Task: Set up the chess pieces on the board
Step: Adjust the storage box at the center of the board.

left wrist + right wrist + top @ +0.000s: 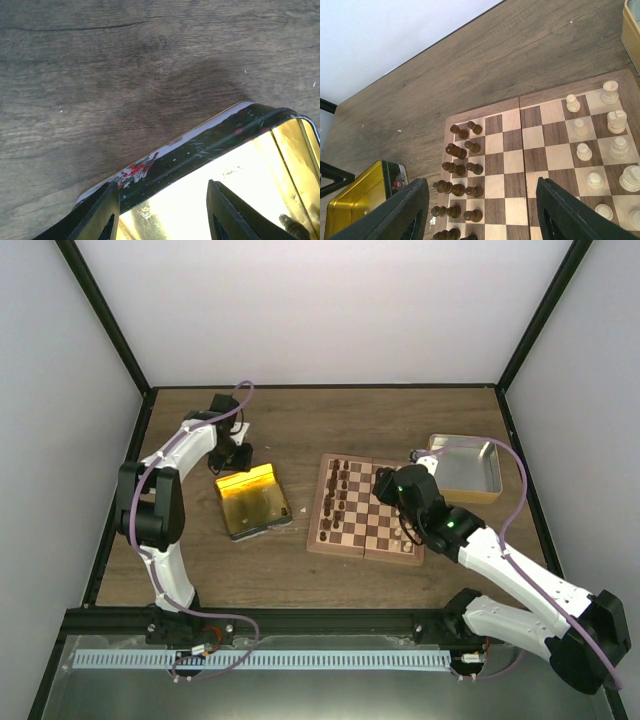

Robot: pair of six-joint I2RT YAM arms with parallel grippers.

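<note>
Below the right pincer (480,200), open and empty, chessmen (449,188) stand packed on the board (540,150); a wide descent could topple neighbours.

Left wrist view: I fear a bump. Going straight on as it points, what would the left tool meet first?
Probably the gold tin, its shiny inside or far wall, just ahead of the left tool; depth is unclear.

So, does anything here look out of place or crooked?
The gold tin sits skewed to the board, and a small dark thing, maybe a leftover chess piece, lies in its corner.
</note>
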